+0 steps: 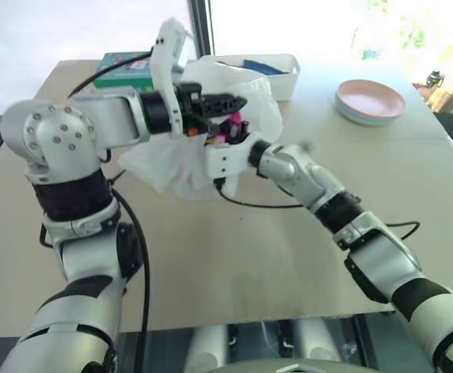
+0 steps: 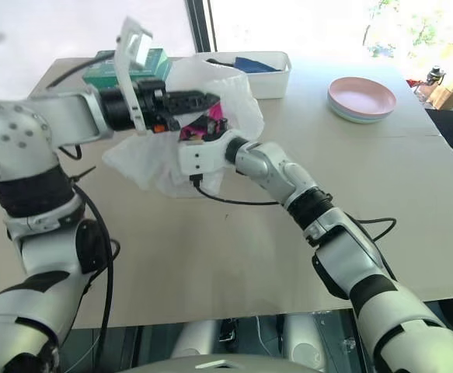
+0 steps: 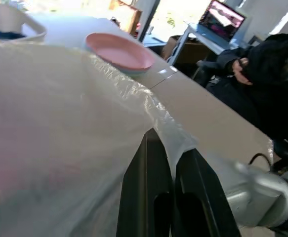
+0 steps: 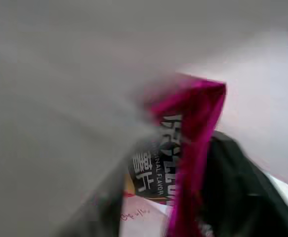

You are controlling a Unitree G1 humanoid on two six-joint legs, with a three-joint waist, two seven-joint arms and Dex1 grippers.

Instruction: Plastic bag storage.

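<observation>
Plastic bag [image 1: 172, 167] was the large, thin, translucent white carrier bag, lifted partly off the tan table [image 1: 288, 256] just in front of the white rectangular tub [image 1: 277, 74]. Its lower part still sagged onto the table on the side away from the stacked pink and blue plates [image 1: 370, 101], which sat well apart from it beyond the tub's other end. A green box [image 1: 125, 66] lay just beside the tub.

The left gripper [image 3: 169, 163] had its two black fingers pressed together on the bag's rim, pinching the crinkled film and holding the mouth up. The right gripper [image 1: 230, 128] was pushed into the bag's mouth beside a shiny pink snack packet [image 4: 193, 128]; whether its fingers were apart or gripping the packet could not be told, because the packet and the film hid them.

Judging by this, the work seemed to be in its middle: the bag was held open and at least one packet was at or inside its mouth. Releasing that packet fully inside, withdrawing the right arm, and putting the bag away seemed still to be left.

A seated person [image 3: 267, 74] was near the table's edge.
</observation>
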